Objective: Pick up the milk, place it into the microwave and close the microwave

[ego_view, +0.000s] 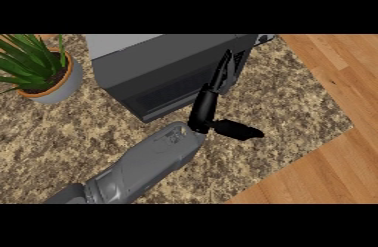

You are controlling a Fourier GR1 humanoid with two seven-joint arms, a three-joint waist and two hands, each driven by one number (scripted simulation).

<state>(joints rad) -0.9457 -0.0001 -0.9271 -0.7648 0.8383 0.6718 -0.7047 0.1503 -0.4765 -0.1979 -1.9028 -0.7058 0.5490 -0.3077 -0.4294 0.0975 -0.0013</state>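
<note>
Green leaves mark the potted plant [33, 61], which stands well to the left of the hand and clear of the work. The grey microwave [170, 53] lies directly ahead of the hand, its dark door [166, 97] facing the robot. The door appears shut or very nearly shut; the seam cannot be read.

The left hand [207, 108] is released and holds nothing. Its straight fingers [221, 73] lie against the door's right end, and the thumb [236, 129] juts out to the right. The right hand does not show.

The milk is not visible anywhere on the speckled counter [288, 101]. It is judged to be inside the microwave, behind the door.

Step in hand: closing the door.
- Keep the fingers flat and straight, so that they push and do not hook.
- Press at the door's free end, away from the hinge.
- Push squarely into the microwave until the door seats.
- Avoid shoving the whole unit backward.

Right of the hand lies the wooden floor [332, 156].
</note>
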